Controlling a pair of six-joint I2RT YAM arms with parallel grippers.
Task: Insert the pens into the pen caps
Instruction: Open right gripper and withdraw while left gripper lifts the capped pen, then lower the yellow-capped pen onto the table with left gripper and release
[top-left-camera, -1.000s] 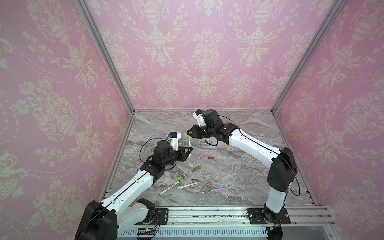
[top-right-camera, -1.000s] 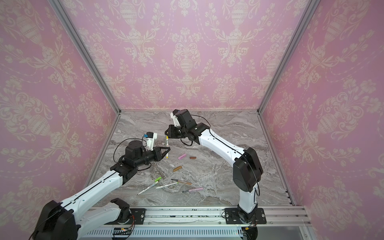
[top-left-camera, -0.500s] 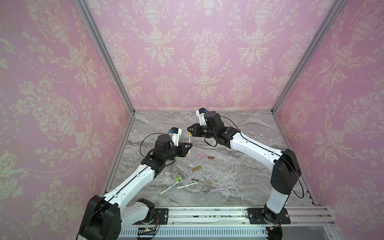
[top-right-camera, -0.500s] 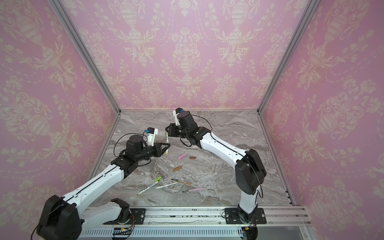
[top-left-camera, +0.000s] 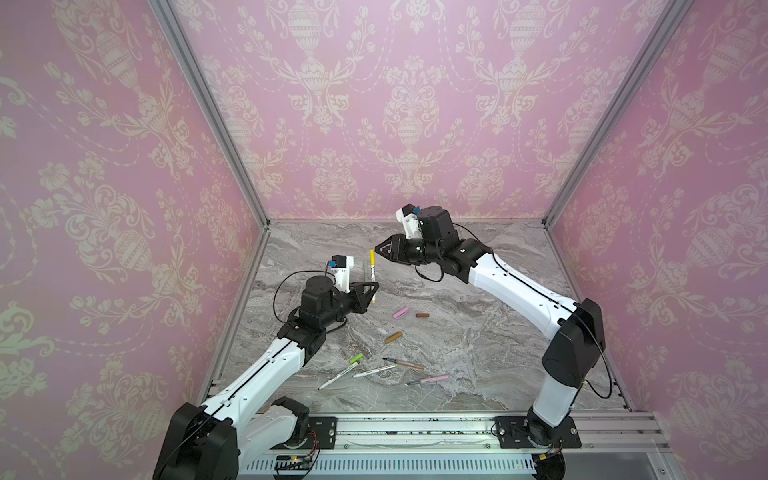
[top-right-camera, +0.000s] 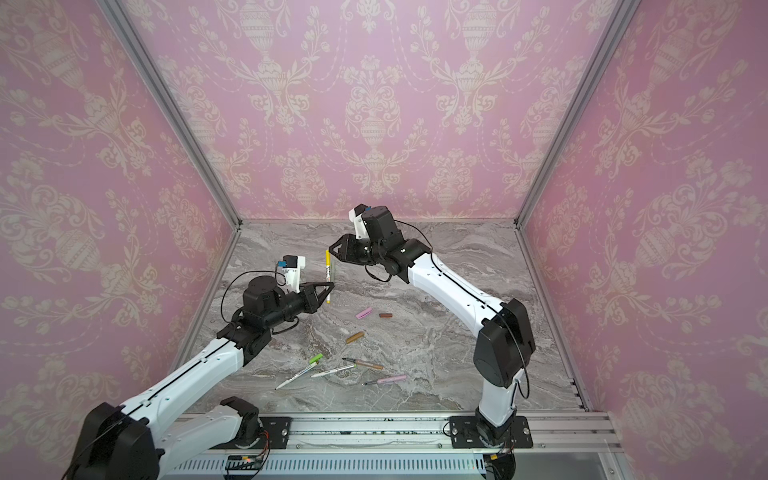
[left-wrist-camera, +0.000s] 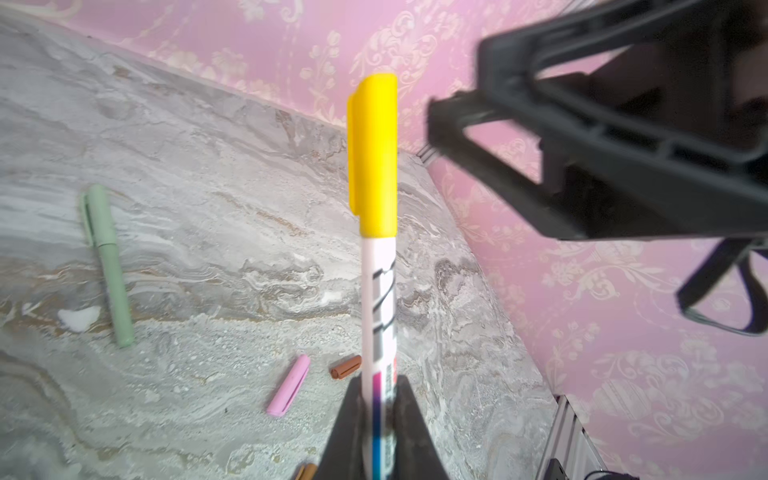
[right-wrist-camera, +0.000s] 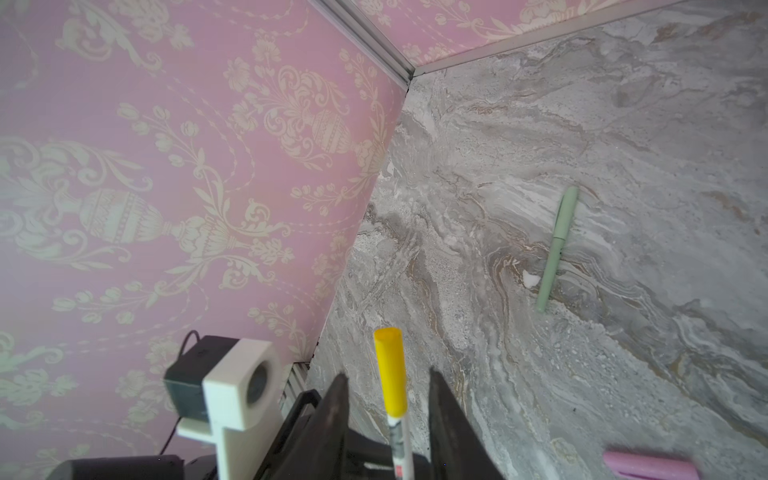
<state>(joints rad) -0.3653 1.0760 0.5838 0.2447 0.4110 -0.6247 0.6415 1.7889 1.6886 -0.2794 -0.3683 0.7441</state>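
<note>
Left gripper (top-left-camera: 375, 286) clenched on the lower barrel of the white-barrelled printed marker pen (top-left-camera: 373, 274), held upright off the grey marble-look worktop (top-left-camera: 478, 332), long axis 12-to-6 in both top views, short yellow plastic cap (top-left-camera: 372, 257) seated on its upper end; right gripper (right-wrist-camera: 386, 374) sits at about 12 o'clock of the left one, jaws parted either side of the cap with a gap on each side in the right wrist view, grasping nothing; a second ago those jaws were clamped on the yellow cap, now released, left grip unchanged; capping of this pen looks done, so the next move likely turns on the right gripper backing off toward 3 o'clock clear of the cap; stubby pink cap (top-left-camera: 401, 313) and dark brown cap (top-left-camera: 422, 315) lie flat at 4 o'clock of the left gripper, the nearer one but busy; slim sage-green capped pen (left-wrist-camera: 106, 257) lies on the worktop at its 11 o'clock
</note>
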